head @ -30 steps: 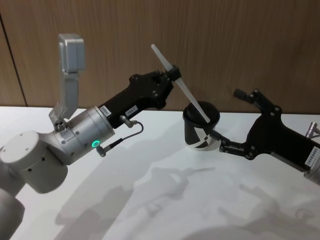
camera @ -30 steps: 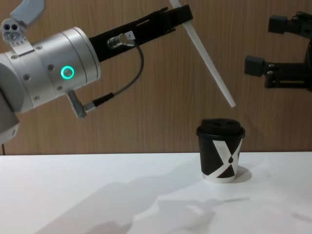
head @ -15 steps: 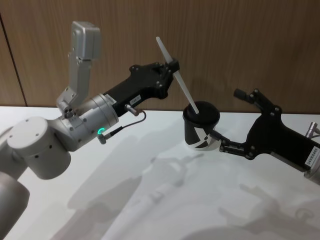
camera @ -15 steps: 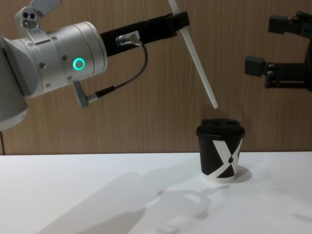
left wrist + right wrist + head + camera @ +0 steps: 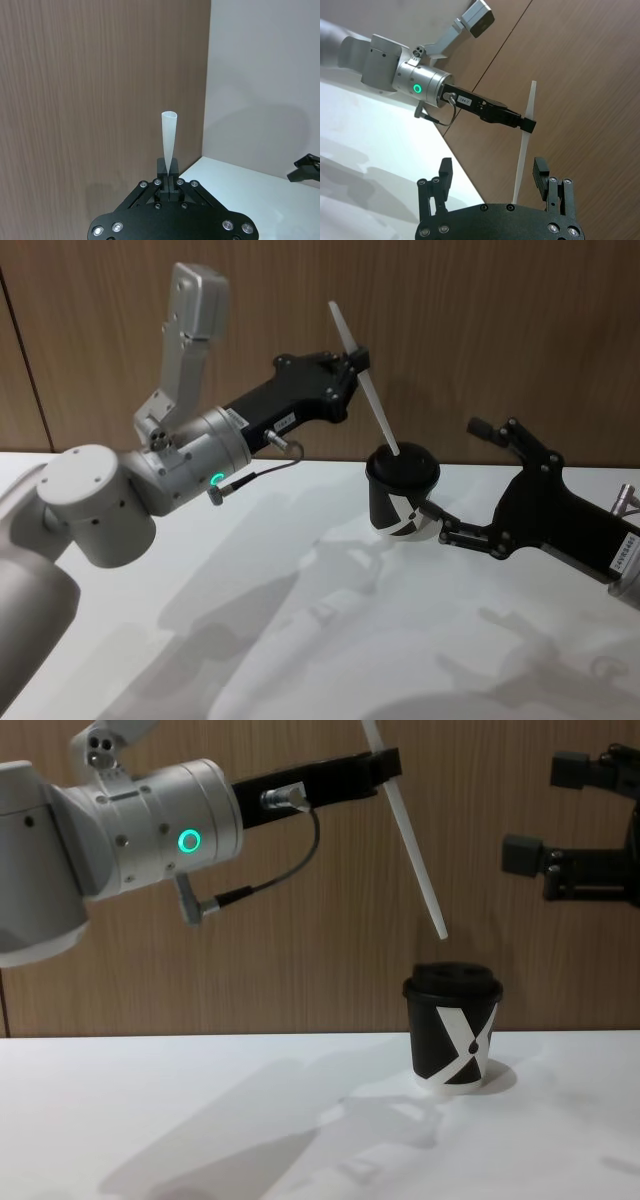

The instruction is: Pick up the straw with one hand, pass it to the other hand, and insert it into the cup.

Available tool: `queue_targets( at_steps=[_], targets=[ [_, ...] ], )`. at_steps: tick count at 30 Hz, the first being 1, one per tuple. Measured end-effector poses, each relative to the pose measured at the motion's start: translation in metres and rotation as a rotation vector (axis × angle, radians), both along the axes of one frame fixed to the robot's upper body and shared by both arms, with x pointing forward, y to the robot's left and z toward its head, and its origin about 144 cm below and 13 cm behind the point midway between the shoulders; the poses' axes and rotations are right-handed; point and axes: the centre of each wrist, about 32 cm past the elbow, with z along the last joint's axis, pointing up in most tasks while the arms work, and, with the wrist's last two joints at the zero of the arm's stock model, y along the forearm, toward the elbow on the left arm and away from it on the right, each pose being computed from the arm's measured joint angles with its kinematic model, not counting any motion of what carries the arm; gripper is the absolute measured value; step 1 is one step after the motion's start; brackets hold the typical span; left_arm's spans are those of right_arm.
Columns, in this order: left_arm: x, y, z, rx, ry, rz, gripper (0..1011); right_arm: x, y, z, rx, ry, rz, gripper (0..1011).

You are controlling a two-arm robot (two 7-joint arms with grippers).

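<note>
Straw, light and probably crushable, wants a gentle hold: the left pincer pinches its upper part, tip hanging below, just above the cup. Right pincer stands spread nearby.

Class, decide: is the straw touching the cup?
Apart. The chest view shows wall between the straw, held by the left gripper, and the cup lid.
</note>
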Motion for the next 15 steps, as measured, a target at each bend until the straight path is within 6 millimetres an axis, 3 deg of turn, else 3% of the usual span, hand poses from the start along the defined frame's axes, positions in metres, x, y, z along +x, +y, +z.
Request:
queue_targets(
  at_steps=[15],
  targets=[
    [0.023,-0.011,0.01,0.055,0.003,-0.035,1,0.0,0.0,0.0,0.0,0.0,0.0,1001]
  ],
)
